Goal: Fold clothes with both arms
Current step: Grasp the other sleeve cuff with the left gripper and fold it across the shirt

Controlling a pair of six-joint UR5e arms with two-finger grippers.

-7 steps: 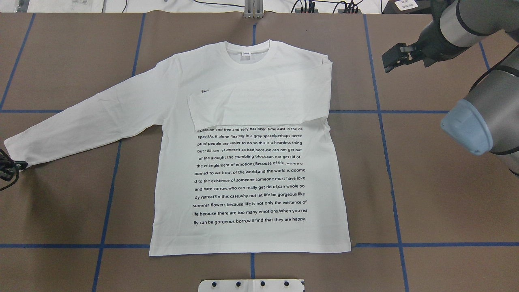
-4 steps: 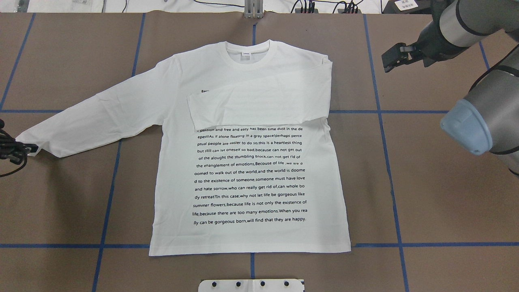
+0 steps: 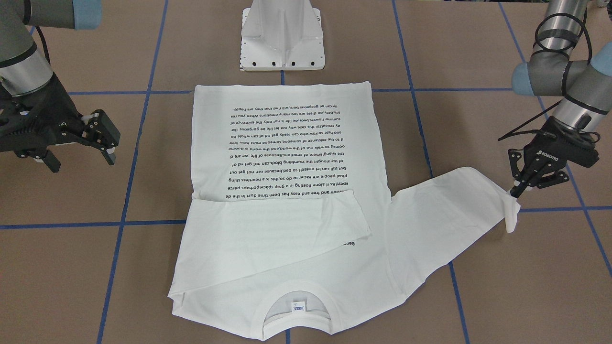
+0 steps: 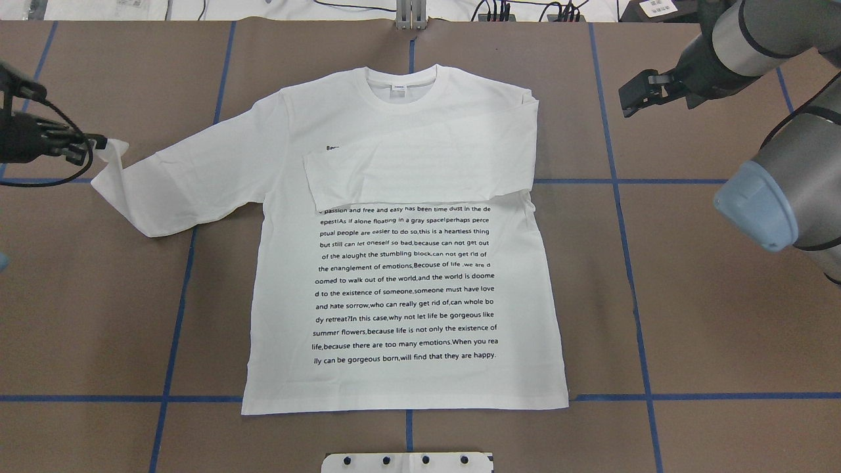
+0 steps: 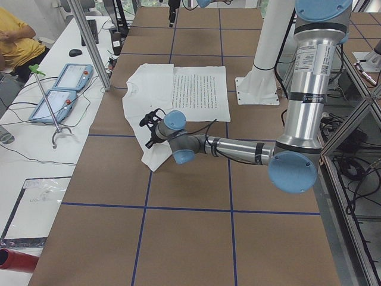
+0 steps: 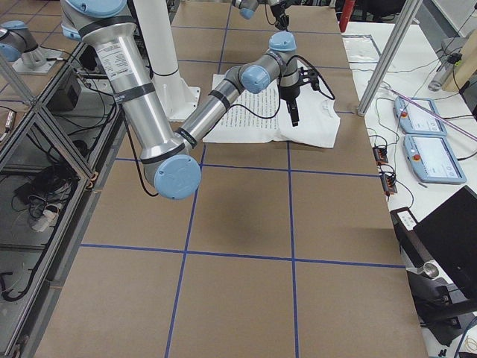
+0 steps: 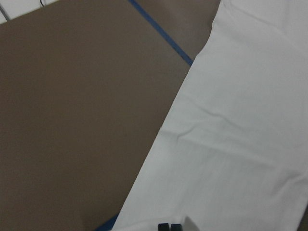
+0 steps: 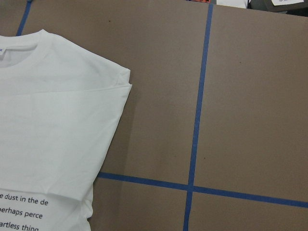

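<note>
- White cotton shirt (image 4: 407, 289) lies flat in the middle of the brown table (image 4: 690, 315), with its block of black text (image 4: 404, 282) face up. Seen from overhead, the ribbed neck (image 4: 402, 89) points to 12 o'clock and the hem to 6 o'clock.
- One sleeve, the folded sleeve (image 4: 420, 171), lies across the chest from the 2 o'clock shoulder toward the centre and covers the top lines of print.
- The other, the outstretched sleeve (image 4: 190, 174), reaches toward 9–10 o'clock. Its cuff (image 4: 108, 154) is lifted off the table and the cloth below it curls and sags.
- The left gripper (image 4: 97, 140) is at about 10 o'clock, pinching that cuff with its fingers pressed together on the cloth. The front-facing view shows the same grip (image 3: 515, 192).
- The right gripper (image 4: 632, 98) hangs at 2 o'clock over bare table, well apart from the shirt. Its fingers are spread and hold nothing (image 3: 107, 141).
- A white metal stand (image 3: 282, 38) sits at 6 o'clock, just beyond the hem and not touching it.
- Blue tape lines (image 4: 617, 197) cross the table in a grid and run under the shirt.
</note>
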